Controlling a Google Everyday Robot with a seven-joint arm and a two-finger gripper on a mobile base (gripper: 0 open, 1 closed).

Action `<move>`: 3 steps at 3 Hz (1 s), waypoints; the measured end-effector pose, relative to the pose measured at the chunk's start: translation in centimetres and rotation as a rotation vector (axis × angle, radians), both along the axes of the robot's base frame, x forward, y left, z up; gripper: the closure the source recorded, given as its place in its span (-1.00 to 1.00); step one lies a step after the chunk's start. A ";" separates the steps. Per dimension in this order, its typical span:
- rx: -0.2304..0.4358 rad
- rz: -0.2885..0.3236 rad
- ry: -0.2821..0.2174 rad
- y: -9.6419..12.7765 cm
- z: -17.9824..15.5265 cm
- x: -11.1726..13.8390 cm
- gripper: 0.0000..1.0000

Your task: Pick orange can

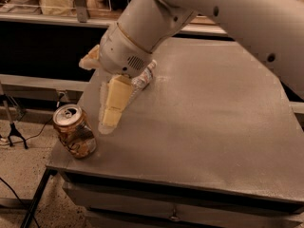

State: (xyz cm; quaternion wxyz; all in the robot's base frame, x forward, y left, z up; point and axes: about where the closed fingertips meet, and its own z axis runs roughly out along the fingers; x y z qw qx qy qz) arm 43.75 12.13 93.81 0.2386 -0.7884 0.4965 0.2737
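The orange can (73, 130) stands tilted at the front left corner of the grey table (213, 127). It has a copper-orange body with pale markings, and its silver top and pull tab face up. My gripper (109, 119) hangs from the large white arm (142, 32) and points down at the table, just right of the can and a little behind it. It is apart from the can and holds nothing that I can see.
A clear plastic bottle (145, 77) lies on the table behind the gripper, mostly hidden by it. The can sits close to the table's left and front edges. A tripod leg (10, 127) and cables are on the floor at left. A shelf with items runs along the back.
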 end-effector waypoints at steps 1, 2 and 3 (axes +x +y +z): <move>0.046 0.024 0.057 1.8 -2.5 0.5 -1.00; 0.080 0.050 0.104 3.0 -4.1 0.2 -1.00; 0.136 0.070 0.133 3.4 -5.0 -0.4 -1.00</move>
